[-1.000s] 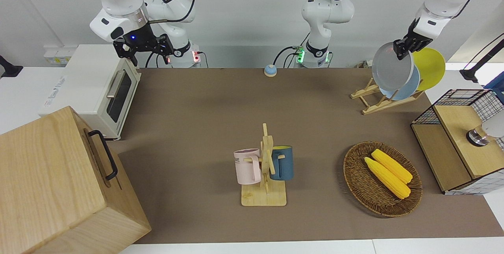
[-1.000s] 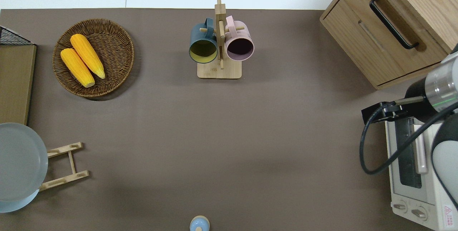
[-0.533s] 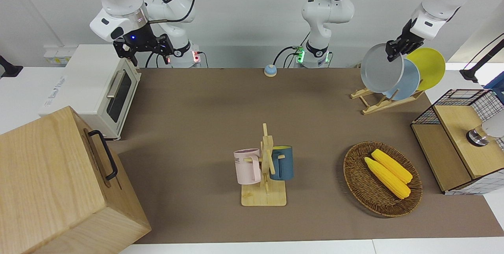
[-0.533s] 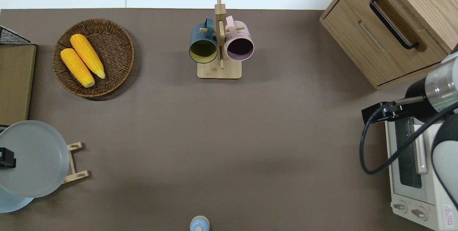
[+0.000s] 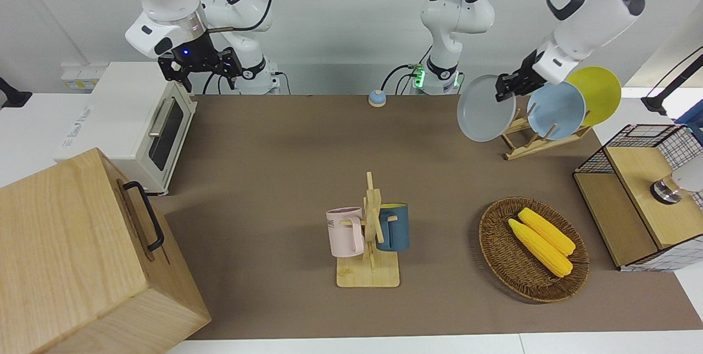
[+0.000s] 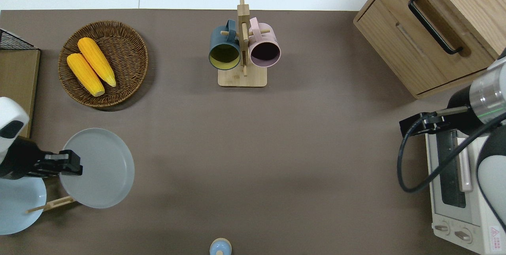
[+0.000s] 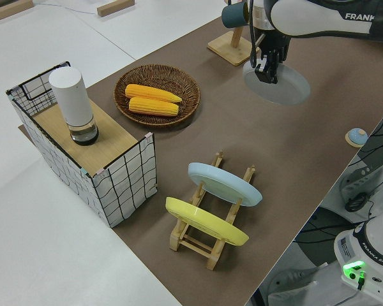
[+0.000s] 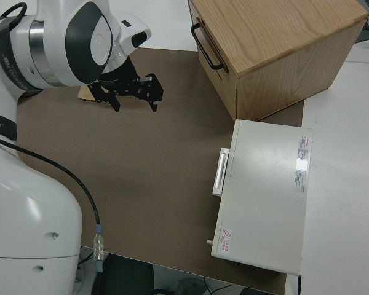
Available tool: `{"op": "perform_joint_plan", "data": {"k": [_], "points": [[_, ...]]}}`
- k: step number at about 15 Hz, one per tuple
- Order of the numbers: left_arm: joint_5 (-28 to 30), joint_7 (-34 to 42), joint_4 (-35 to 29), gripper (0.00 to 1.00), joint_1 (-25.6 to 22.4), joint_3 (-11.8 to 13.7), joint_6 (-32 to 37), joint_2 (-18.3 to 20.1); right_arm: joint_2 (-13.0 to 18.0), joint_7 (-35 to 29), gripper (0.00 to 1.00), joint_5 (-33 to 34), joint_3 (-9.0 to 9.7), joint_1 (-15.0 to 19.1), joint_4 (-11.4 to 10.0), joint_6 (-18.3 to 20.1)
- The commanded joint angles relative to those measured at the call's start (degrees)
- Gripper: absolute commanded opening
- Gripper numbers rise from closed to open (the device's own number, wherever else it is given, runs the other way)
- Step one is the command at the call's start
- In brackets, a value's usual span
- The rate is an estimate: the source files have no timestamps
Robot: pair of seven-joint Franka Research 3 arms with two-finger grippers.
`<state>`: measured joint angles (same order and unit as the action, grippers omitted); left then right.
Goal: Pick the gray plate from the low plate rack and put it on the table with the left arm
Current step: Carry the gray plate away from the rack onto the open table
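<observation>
My left gripper [image 5: 508,86] is shut on the rim of the gray plate [image 5: 483,110] and holds it in the air, tilted. In the overhead view the gripper [image 6: 73,163] and plate [image 6: 101,168] are over bare table [image 6: 253,148], beside the low plate rack [image 5: 527,142] toward the table's middle. The left side view shows the gripper [image 7: 267,67] clamping the plate [image 7: 281,86] clear of the rack [image 7: 207,239]. A light-blue plate [image 5: 556,110] and a yellow plate [image 5: 596,88] stand in the rack. My right gripper [image 8: 132,92] is parked and open.
A wicker basket [image 5: 497,252] with two corn cobs lies farther from the robots than the rack. A mug tree [image 5: 369,233] with a pink and a blue mug stands mid-table. A toaster oven [image 5: 137,123], a wooden cabinet [image 5: 82,260], a wire crate [image 5: 642,195] and a small blue bell [image 5: 377,98] border the table.
My left gripper has carried the gray plate off the rack and toward the table's middle, lowering it slightly. The light-blue plate is now uncovered. The right arm has not moved.
</observation>
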<state>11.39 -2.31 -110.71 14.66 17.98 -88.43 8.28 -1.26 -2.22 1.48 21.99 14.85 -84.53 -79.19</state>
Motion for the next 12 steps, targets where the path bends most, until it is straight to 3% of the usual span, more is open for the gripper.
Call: {"op": "perform_joint_plan", "data": {"k": [1, 12], "points": [[2.1, -1.2, -3.6, 0.10, 3.4, 0.9, -4.8, -1.2, 0.1, -0.7, 0.983, 0.3, 1.21, 1.3, 0.3, 0.6], [8.4, -0.1, -9.0, 0.11, 5.6, 0.9, -12.6, -5.0, 0.1, -0.7, 0.983, 0.3, 1.21, 1.3, 0.4, 0.6]]}}
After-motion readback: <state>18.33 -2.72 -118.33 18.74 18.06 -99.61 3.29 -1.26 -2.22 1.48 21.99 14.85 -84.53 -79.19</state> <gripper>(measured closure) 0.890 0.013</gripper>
